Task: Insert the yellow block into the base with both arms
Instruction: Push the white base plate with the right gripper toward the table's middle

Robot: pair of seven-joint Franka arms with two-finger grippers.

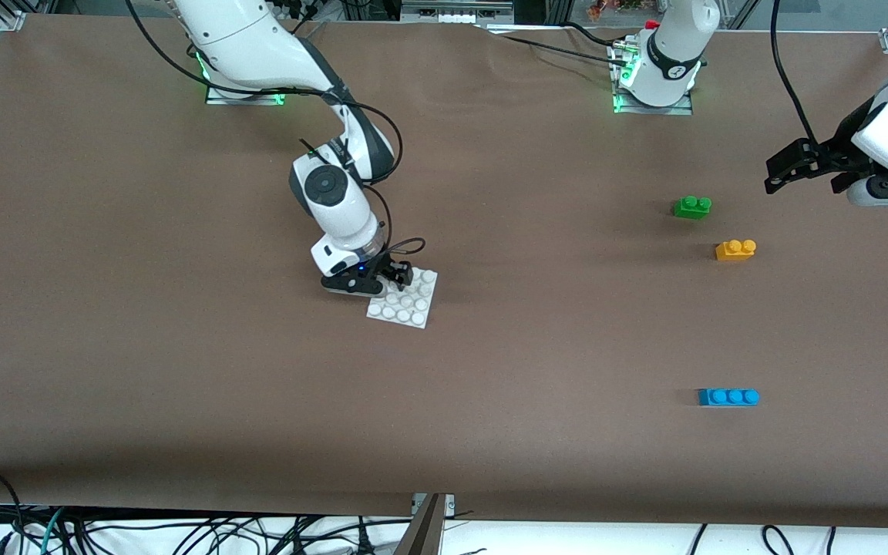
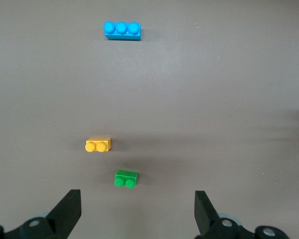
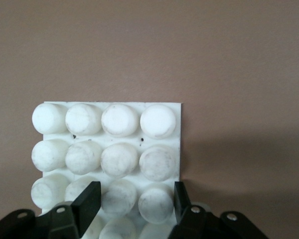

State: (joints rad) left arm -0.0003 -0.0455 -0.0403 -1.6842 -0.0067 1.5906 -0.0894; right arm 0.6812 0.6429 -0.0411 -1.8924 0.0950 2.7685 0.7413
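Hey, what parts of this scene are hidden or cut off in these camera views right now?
- Base: the corner under the right gripper is covered in the front view; in the right wrist view the fingers and frame edge hide its last row of studs.
- Left gripper: the left wrist view shows only its fingertips; the frame edge cuts off the rest.
- Left arm: its upper links leave the front view's edge.

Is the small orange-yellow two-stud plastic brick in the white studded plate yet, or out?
Out. The orange-yellow brick lies alone on the brown table beside the green brick, apart from the white plate.
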